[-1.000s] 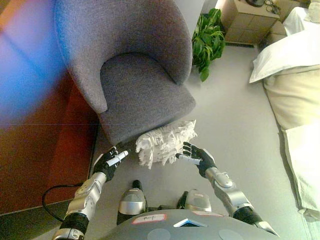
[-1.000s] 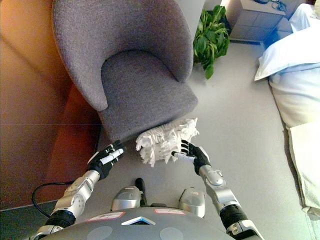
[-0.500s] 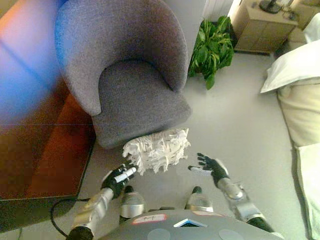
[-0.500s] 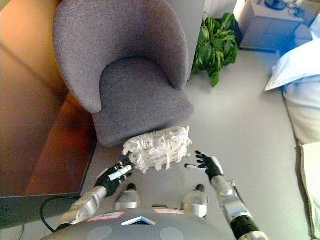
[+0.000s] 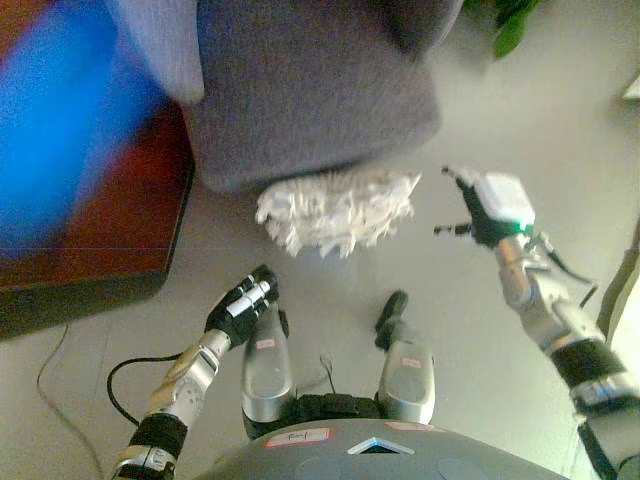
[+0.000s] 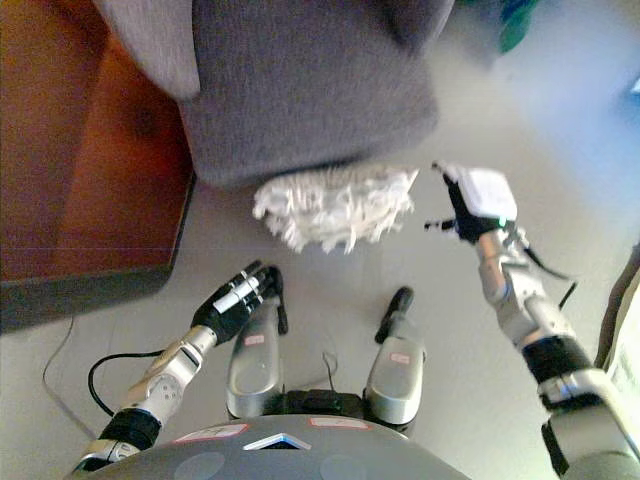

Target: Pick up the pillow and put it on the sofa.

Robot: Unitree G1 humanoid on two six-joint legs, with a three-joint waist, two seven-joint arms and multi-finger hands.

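Observation:
A white ruffled pillow [image 5: 335, 210] lies on the grey floor, against the front of the grey armchair [image 5: 310, 90]. My left hand [image 5: 240, 305] hangs low to the pillow's lower left, a short way from it, fingers loosely extended and holding nothing. My right hand [image 5: 478, 212] is raised just right of the pillow's right end, fingers spread and empty, not touching the pillow.
A dark red-brown cabinet [image 6: 90, 150] stands at the left beside the armchair. A green plant [image 5: 515, 25] shows at the top right edge. Grey floor [image 5: 560, 130] stretches to the right.
The camera has tilted down, so the armchair now fills the top edge. My right hand has moved outward to the right; my left hand sits lower, farther from the pillow.

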